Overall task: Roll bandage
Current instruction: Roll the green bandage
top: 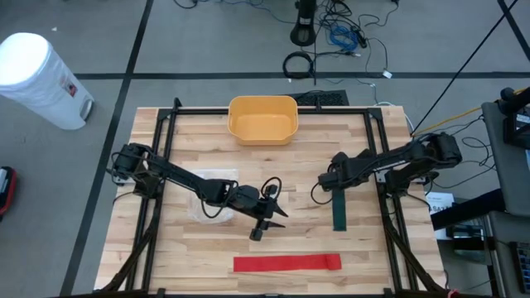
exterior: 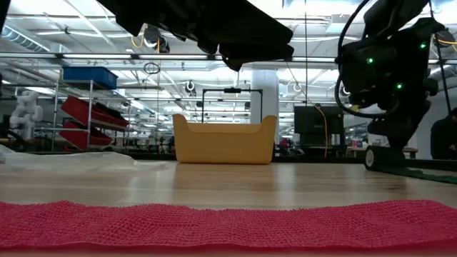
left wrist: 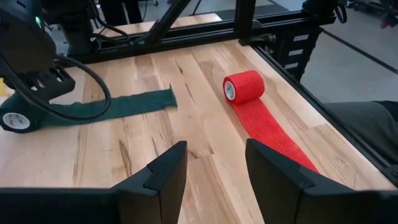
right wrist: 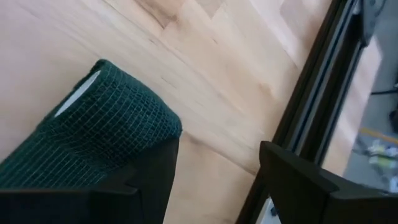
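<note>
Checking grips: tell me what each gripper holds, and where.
Nothing held. Left gripper is open over bare wood; right gripper is open beside the green roll.

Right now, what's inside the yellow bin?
Yellow bin looks empty in the high view: only its bare floor shows. The low view shows only its front wall, interior hidden.

Two elastic mesh bandages on the wooden slat table [top: 199, 157]: one red partly unrolled bandage [top: 286, 263], one dark green partly unrolled bandage [top: 339, 209]
One yellow rounded plastic bin [top: 262, 119]
One crumpled clear plastic wrapper [top: 201, 204]
Two dark six-joint robot arms, one two-finger gripper each: left gripper [top: 266, 228], right gripper [top: 333, 185]
One white cylindrical container [top: 41, 79] on the floor
</note>
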Robot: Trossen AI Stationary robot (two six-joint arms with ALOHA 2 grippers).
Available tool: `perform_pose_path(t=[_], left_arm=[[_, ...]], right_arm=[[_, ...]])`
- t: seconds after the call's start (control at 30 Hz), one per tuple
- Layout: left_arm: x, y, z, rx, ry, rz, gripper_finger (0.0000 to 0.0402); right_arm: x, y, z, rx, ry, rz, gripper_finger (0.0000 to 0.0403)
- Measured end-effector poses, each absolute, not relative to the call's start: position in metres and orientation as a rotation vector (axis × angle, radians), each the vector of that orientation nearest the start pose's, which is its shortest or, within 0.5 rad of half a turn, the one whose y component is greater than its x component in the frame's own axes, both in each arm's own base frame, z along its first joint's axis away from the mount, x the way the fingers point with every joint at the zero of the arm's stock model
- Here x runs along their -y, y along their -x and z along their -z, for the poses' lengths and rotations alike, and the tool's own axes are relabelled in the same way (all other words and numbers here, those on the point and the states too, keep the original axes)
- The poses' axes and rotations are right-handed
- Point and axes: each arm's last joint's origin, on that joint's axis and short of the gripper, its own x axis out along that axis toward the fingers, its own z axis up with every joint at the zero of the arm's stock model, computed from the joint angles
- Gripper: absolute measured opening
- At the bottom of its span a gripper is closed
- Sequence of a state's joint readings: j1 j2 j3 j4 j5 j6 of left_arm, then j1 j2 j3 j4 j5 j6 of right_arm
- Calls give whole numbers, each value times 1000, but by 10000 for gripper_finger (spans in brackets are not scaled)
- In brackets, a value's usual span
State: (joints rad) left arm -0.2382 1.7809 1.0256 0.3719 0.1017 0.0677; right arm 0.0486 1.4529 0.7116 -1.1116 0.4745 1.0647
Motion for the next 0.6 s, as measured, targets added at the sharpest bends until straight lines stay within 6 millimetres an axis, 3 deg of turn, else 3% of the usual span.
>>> perform_pose_path(t=[0.33,0.6], left_arm=[[93,-372,-200,-390,-94,349,171],[93,-372,-200,-388,-94,349,171]], right_arm=[[-8,-184,-177,-1216,-476,994,224],[-10,-184,-186,-1211,-212,814,224]])
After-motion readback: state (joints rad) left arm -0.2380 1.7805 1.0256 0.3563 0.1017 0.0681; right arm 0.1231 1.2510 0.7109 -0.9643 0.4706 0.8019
